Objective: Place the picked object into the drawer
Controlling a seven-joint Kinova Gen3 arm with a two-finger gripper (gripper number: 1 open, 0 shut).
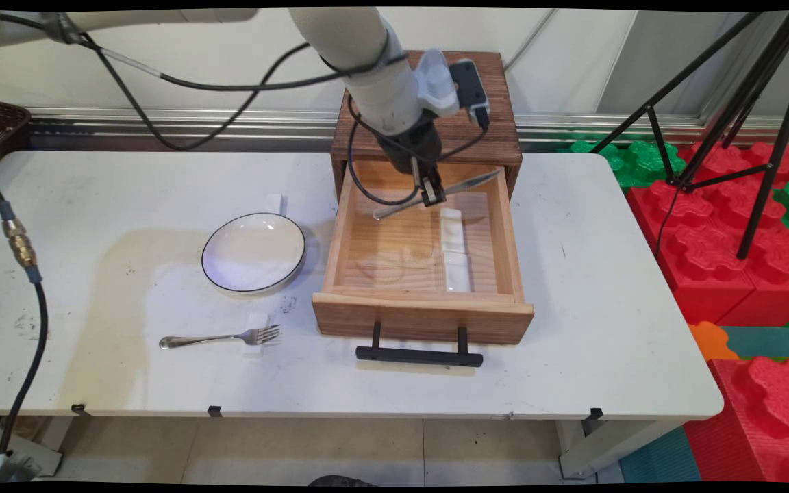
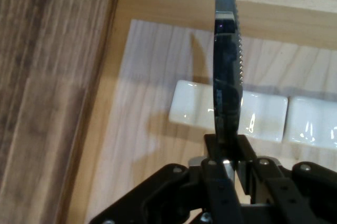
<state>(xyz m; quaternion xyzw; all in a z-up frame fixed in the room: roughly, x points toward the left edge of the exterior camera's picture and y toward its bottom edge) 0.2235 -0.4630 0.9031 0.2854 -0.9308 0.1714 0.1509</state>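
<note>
My gripper (image 1: 431, 192) is shut on a metal table knife (image 1: 439, 194), held above the back part of the open wooden drawer (image 1: 424, 311). In the hand view the knife's serrated blade (image 2: 227, 60) rises straight up from between the fingers (image 2: 223, 153). Below it, on the drawer's floor, lie two white ceramic rests (image 1: 451, 228) (image 1: 457, 271), end to end; the nearer one in the hand view (image 2: 192, 110) sits right under the blade. The drawer comes out of a dark wooden cabinet (image 1: 497, 103).
A white plate with a dark rim (image 1: 253, 252) stands left of the drawer. A fork (image 1: 220, 338) lies near the table's front, its tines on a small white rest (image 1: 255, 327). A black tripod (image 1: 744, 109) and red and green foam blocks (image 1: 723, 226) stand to the right.
</note>
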